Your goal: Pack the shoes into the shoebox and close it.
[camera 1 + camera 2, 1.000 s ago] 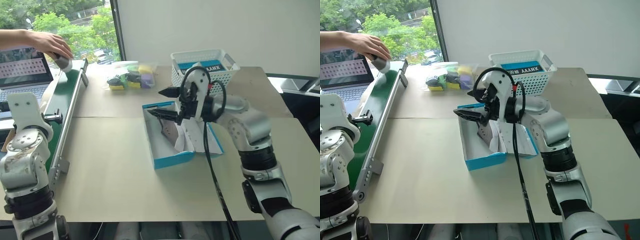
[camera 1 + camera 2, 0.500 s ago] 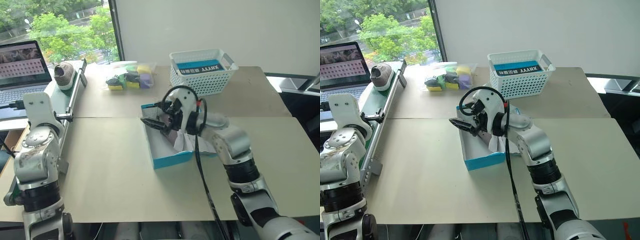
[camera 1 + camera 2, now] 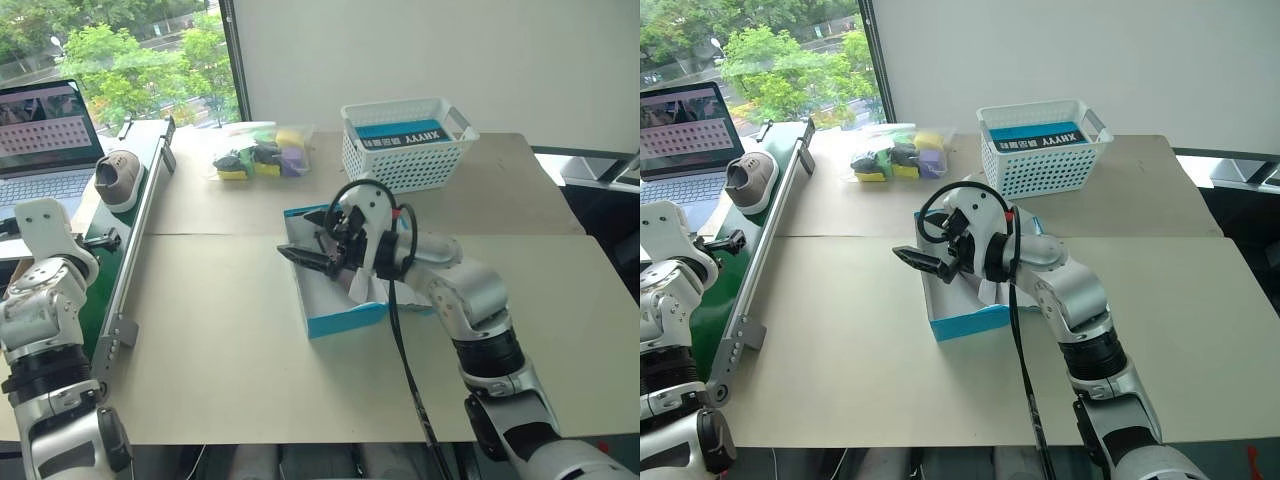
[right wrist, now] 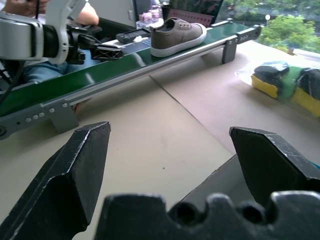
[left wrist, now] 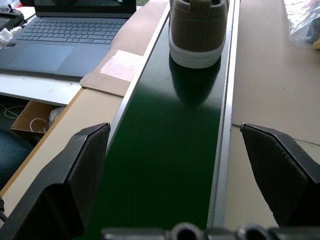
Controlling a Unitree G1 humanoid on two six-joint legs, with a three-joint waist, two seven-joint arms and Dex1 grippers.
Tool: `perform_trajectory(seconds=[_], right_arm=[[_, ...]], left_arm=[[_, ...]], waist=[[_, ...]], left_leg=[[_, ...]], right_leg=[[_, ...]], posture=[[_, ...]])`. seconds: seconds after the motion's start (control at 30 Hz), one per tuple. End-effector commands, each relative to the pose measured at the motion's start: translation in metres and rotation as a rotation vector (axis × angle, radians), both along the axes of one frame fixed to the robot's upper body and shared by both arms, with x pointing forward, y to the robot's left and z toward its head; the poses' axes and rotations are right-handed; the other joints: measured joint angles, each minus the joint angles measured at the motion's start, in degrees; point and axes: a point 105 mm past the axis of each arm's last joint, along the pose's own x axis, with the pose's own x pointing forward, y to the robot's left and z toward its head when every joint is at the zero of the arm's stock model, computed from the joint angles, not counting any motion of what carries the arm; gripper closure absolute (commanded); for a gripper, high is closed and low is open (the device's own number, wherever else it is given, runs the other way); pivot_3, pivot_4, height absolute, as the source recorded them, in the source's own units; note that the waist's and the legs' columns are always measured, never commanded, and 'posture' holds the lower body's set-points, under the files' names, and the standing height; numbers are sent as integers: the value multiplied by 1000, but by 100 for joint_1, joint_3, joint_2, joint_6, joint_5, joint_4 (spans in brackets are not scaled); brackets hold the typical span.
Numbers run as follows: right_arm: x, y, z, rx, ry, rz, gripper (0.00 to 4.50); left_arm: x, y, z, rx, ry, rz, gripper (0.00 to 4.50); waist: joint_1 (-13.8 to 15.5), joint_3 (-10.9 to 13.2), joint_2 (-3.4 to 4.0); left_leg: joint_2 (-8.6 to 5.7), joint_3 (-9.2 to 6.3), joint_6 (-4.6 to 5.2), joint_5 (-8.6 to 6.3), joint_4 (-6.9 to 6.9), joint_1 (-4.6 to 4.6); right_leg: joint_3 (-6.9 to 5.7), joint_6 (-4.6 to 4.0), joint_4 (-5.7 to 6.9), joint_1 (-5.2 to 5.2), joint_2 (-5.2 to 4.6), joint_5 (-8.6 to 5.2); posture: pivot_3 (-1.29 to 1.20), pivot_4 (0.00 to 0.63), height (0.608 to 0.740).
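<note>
One grey-taupe canvas sneaker (image 3: 118,178) with a white rubber sole sat on a glossy dark green conveyor belt (image 5: 165,165) edged by metal rails, near an open laptop (image 3: 40,135). The left gripper (image 5: 186,175) hung above the belt, its two blunt black fingers spread wide and empty. The rectangular turquoise cardboard shoebox (image 3: 335,318) lay open on the tan table (image 3: 220,350), white inside, with crumpled white paper in it. Over the box's left edge, the right gripper (image 3: 923,262) was likewise spread wide, holding nothing. A white lattice basket (image 3: 405,140) stood behind.
</note>
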Motion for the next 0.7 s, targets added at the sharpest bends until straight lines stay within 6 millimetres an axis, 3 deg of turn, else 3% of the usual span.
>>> perform_trajectory(seconds=[0.03,0.5,0.6,0.7], right_arm=[[-17,-2,17,31,-22,99,0],[-23,-5,22,25,-26,125,0],[-22,-7,22,17,-39,112,0],[-22,-8,23,15,-42,103,0]], left_arm=[[0,8,15,40,-60,-5,7],[8,4,-23,-16,6,-60,7],[9,2,-31,-60,19,-69,717],[12,-2,-30,-57,13,-76,1720]], waist=[[1,0,0],[-4,-1,-1],[-4,-1,-1],[-2,-1,-1]], left_leg=[[0,0,0,0,0,0],[0,0,0,0,0,2],[0,0,0,0,0,2],[0,0,0,0,0,7]], right_leg=[[0,0,0,0,0,0],[0,0,2,1,0,0],[-1,0,1,1,0,0],[-1,0,6,2,0,0]], posture=[[0,150,740],[0,150,740],[0,150,740],[0,150,740]])
